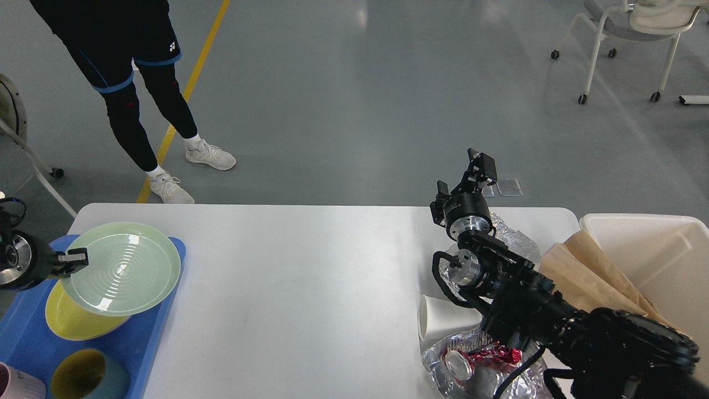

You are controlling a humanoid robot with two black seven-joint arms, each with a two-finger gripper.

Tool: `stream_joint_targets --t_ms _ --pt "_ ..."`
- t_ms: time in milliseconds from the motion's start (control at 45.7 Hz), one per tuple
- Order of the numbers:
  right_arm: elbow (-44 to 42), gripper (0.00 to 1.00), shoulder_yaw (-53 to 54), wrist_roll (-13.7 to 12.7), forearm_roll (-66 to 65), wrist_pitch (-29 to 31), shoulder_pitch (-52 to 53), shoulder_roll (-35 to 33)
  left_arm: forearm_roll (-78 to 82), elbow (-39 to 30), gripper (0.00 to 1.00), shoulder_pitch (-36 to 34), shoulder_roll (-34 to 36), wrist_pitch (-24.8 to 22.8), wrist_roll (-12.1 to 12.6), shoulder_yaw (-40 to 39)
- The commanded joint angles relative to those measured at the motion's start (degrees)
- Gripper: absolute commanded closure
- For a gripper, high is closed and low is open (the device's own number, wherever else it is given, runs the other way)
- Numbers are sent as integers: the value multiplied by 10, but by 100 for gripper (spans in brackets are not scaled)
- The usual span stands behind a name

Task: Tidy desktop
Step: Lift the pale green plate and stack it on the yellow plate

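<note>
The white desktop (316,288) fills the middle of the head view. My left gripper (75,258) at the far left is shut on the rim of a pale green plate (122,269), holding it tilted well above a yellow plate (72,321) in the blue tray (149,332). My right gripper (465,180) is raised above the desktop's far right part, fingers apart and empty. Below my right arm lie a white paper cup (440,322) on its side, crumpled foil (515,235) and a red wrapper (490,353).
A teal mug (83,379) and a pink cup (16,385) stand in the tray's near end. A cream-white bin (659,249) with brown paper (587,271) stands at the right. A person (133,83) stands beyond the table's far left; a wheeled chair (626,33) is far right.
</note>
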Motion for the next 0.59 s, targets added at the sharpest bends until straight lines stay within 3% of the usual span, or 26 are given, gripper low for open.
stream_joint_targets --t_ms 0,219,372,569 --pt "0 0 0 1 0 0 0 0 -7 5 100 39 8 38 -16 -1" --pt "0 0 0 1 0 0 0 0 -30 73 100 128 11 88 -19 -12" --pt "0 0 0 0 0 0 0 0 -35 122 100 155 16 91 -36 -22" --pt "0 0 0 0 0 0 0 0 -35 161 97 192 16 89 -37 -24"
